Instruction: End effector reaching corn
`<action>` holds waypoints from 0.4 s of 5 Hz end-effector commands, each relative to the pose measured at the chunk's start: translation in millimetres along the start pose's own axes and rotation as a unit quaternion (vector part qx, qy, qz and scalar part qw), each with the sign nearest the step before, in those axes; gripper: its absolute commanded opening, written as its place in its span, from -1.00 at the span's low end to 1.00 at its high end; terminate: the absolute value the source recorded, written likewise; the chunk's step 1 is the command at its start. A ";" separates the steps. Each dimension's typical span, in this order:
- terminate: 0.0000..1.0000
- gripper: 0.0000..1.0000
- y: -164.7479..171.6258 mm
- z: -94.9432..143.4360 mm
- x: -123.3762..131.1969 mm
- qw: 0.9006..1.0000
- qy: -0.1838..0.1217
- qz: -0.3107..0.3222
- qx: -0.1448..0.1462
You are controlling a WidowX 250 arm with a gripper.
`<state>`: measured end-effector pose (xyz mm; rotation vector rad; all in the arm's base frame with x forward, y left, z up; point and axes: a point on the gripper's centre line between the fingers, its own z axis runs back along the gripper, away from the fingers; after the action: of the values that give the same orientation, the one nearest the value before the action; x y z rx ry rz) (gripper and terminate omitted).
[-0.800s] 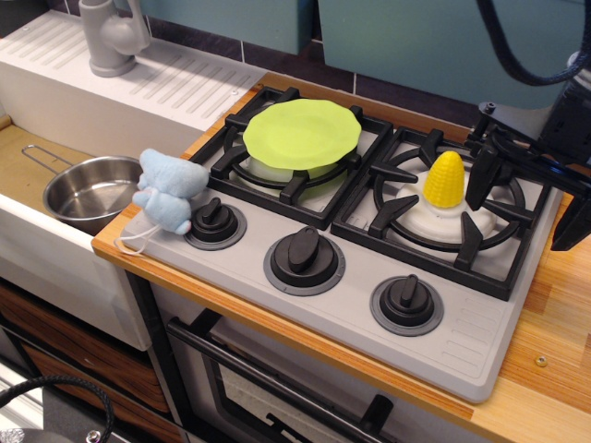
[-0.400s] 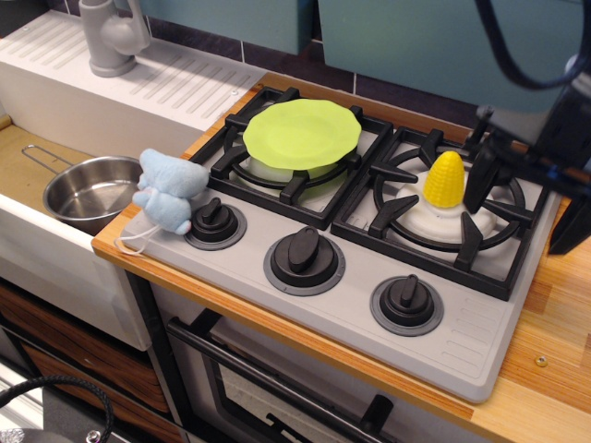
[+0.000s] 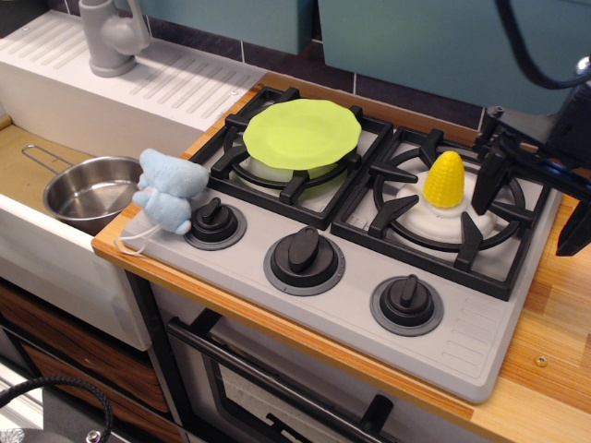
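Observation:
The yellow toy corn (image 3: 444, 179) stands upright, tip up, on the white burner cap of the right stove burner, inside the black grate (image 3: 434, 217). My black gripper (image 3: 531, 203) hangs at the right edge of the view, just right of the corn. Its two long fingers are spread wide apart and hold nothing. The left finger (image 3: 488, 183) points down over the grate's right side, a short way from the corn. The right finger (image 3: 574, 224) is near the frame edge. Black cables run up above it.
A lime-green plate (image 3: 303, 132) lies on the left burner. A light blue plush toy (image 3: 168, 191) sits at the stove's front left corner. Three black knobs (image 3: 304, 250) line the stove front. A steel pot (image 3: 90, 191) sits in the sink at left, a grey faucet (image 3: 113, 37) behind.
The gripper has barely moved; its fingers stay spread. The corn and everything else have not moved.

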<state>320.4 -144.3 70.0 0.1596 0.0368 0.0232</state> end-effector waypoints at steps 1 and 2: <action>-1.00 1.00 -1.8 26.7 24.8 0.999 -0.020 0.014 -0.020; -1.00 1.00 2.9 27.7 31.5 1.000 -0.020 0.010 -0.020</action>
<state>345.4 -143.8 79.3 0.1437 0.0473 0.0307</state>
